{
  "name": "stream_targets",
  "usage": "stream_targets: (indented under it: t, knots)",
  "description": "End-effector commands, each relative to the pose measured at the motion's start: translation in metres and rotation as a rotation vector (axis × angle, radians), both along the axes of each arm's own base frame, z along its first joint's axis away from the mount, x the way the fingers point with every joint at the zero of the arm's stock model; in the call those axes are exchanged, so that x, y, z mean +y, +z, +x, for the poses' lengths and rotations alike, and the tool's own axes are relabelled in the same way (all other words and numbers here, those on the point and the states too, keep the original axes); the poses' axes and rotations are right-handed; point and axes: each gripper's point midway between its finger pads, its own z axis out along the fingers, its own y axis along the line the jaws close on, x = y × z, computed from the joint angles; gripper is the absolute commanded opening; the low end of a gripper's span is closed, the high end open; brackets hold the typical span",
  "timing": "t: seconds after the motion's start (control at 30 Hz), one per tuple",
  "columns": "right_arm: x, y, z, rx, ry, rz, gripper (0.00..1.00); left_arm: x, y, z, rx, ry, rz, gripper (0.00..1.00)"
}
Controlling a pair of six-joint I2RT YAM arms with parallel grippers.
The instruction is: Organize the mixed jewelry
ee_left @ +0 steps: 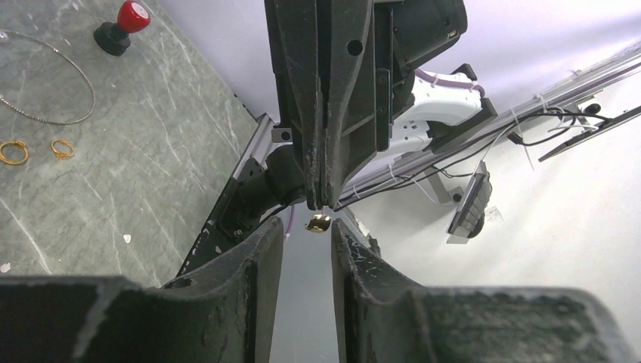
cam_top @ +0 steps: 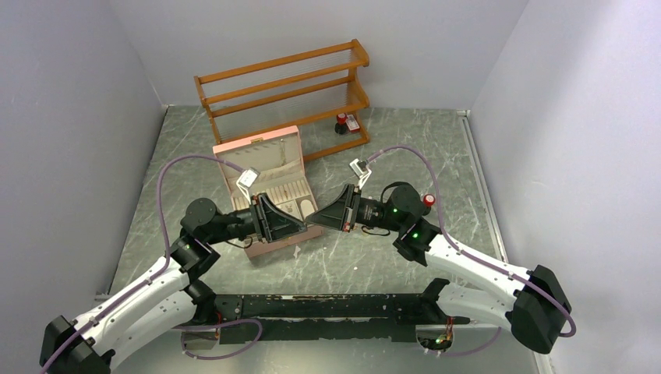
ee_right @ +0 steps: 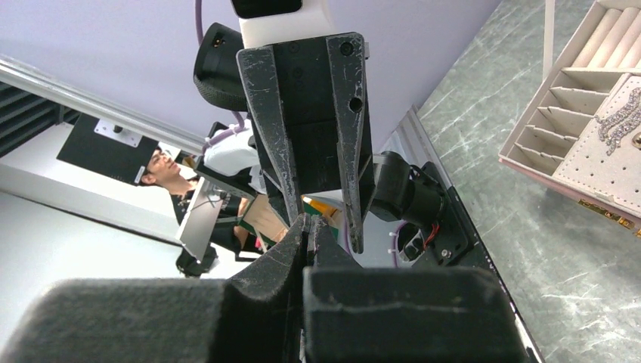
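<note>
**A:** Where is the jewelry now, relative to the jaws?

**B:** A small gold piece of jewelry [ee_left: 318, 223] is held at the very tip of the right gripper [ee_left: 317, 203]. The two black jaws of this gripper are pressed together on it, with no gap that I can see.

**A:** And the left gripper?

**B:** The left gripper [ee_left: 304, 233] meets the right one tip to tip, above the grey marble-patterned table [ee_left: 151, 166]. Its jaws stand apart, and the gold piece is in the mouth between their tips. It is closer to one jaw than to the other. Whether it touches that jaw, I cannot tell.

**A:** Is there more jewelry near them?

**B:** Yes. On the table, well to the side of the left jaws, one small gold hoop earring [ee_left: 15, 152] lies near a second gold hoop [ee_left: 63, 148], not touching it. Beyond them lies a thin silver-toned chain loop [ee_left: 89, 79]. Farther still stands a small black bottle with a red cap [ee_left: 121, 26].

**A:** And the box?

**B:** The open pale pink jewelry box [cam_top: 261, 152] sits on the table below the left jaws. Seen from the right jaws, it is off to one side. A pair of sparkling silver-toned drop earrings [ee_right: 616, 121] lies on its cream padded panel, next to the small compartments.
</note>
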Motion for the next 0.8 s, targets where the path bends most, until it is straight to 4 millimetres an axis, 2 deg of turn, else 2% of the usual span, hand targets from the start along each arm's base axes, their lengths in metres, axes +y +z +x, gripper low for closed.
stream_targets:
  t: [0.0,0.1,0.3,0.63,0.77]
  knots:
    - [0.000,0.007,-0.002,-0.017,0.011,0.015,0.00,-0.001,0.014,-0.004,-0.071,-0.017,-0.014,0.33]
    - [0.000,0.003,-0.003,-0.007,0.012,0.009,0.00,-0.001,0.014,-0.004,-0.078,-0.014,-0.015,0.32]
    - [0.001,-0.002,-0.003,0.010,0.018,-0.002,0.00,0.000,0.018,-0.005,-0.095,-0.007,-0.035,0.40]
    - [0.002,-0.006,-0.002,0.030,0.021,-0.019,0.00,0.000,0.021,-0.004,-0.106,-0.006,-0.038,0.32]
    - [0.003,-0.005,-0.003,0.028,0.026,-0.021,0.00,-0.002,0.022,-0.004,-0.103,-0.015,-0.049,0.31]
